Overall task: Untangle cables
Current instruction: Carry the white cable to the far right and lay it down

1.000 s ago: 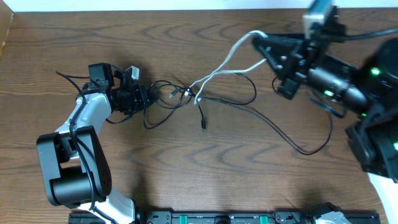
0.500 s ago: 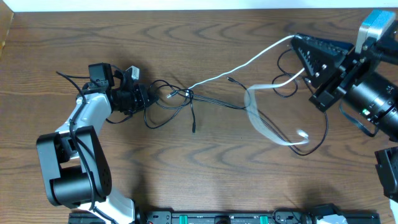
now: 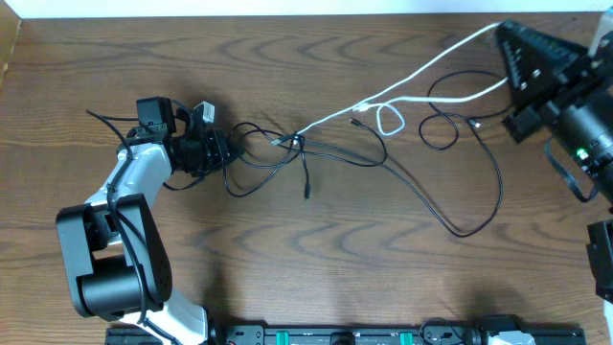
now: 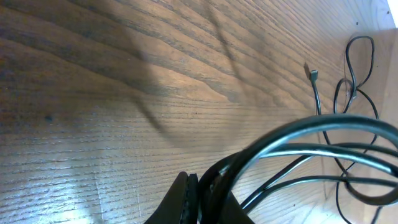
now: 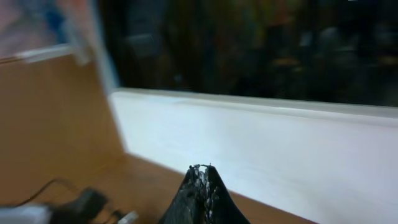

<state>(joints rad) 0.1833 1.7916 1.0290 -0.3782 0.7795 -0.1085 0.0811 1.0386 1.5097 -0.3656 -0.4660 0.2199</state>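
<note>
- Overhead: the left gripper (image 3: 220, 149) is clenched on the black cables (image 3: 326, 149), which are knotted mid-worktop (image 3: 287, 268). The right gripper (image 3: 500, 29) grasps the white cable (image 3: 431, 64), which is stretched from the knot towards the far right corner.
- Left wrist: the fingers (image 4: 183, 199) are pinched together on black cables that arch off to the right.
- Right wrist: the fingertips (image 5: 194, 180) are pressed together, with a white sliver between them.

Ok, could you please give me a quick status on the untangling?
Left gripper shut on black cables. Right gripper shut on white cable, stretched out from the tangle. Tangle not yet free.
</note>
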